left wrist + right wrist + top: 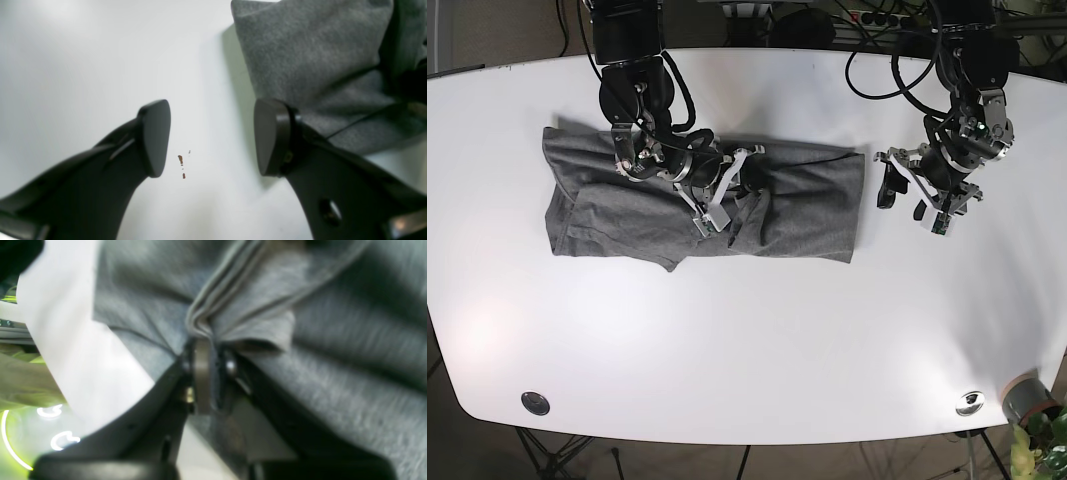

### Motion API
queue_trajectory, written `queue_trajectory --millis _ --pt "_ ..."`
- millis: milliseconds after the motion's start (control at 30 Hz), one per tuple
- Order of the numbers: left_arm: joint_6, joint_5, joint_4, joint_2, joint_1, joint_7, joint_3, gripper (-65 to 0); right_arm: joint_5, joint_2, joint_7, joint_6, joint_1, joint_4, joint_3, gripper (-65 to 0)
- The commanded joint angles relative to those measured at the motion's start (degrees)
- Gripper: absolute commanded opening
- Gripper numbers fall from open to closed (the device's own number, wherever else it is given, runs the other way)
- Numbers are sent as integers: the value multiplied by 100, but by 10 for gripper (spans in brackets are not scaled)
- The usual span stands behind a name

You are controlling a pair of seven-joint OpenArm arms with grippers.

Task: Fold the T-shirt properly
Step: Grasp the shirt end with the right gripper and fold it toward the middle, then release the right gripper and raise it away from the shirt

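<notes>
The grey T-shirt [627, 215] lies spread lengthwise on the white table [747, 350], bunched into wrinkles near its middle. My right gripper [735, 190] sits over that bunched part. In the right wrist view my right gripper [204, 350] is shut on a pinched ridge of the T-shirt [333, 373]. My left gripper [902, 200] hovers just off the shirt's right edge. In the left wrist view my left gripper [213, 138] is open over bare table, with the T-shirt [310, 60] edge beyond its right fingertip [272, 136].
Small brown specks [181, 163] mark the table between the left fingers. A grey cylinder [1024, 395] and a green plant stand off the front right corner. Two round metal fittings [534, 402] sit near the front edge. Cables hang behind the table.
</notes>
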Motion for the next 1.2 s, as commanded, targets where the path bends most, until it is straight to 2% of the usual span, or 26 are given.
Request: queue_trajectory --millis 0,267,600,933,1000,1067,1133,1167 --pt "-22 -64 88 -62 -60 -116 -29 -278 125 -7 47 53 59 213 -4 -625" --pt "-22 -64 88 -62 -60 -116 -29 -278 160 2 12 44 -284 1004 13 -625" --pt "-22 -55 88 -71 -60 -116 -29 -278 107 2 -366 44 -741 1901 22 -625" --pt "-22 -55 88 -71 -68 -116 -29 -278 107 327 -269 44 -706 1558 172 -614" --pt "-22 -55 88 -71 -86 -107 -20 -278 107 345 -269 44 -591 1391 295 -577" --pt "-22 -55 88 -71 -104 -107 -20 -278 107 354 -269 44 -539 1277 374 -509" --pt "-22 -55 88 -71 -104 -107 -3 -276 107 486 -269 44 -521 1233 585 -396" --pt "-22 -55 88 -71 -112 -107 6 -275 107 530 -269 44 -521 1233 655 -366"
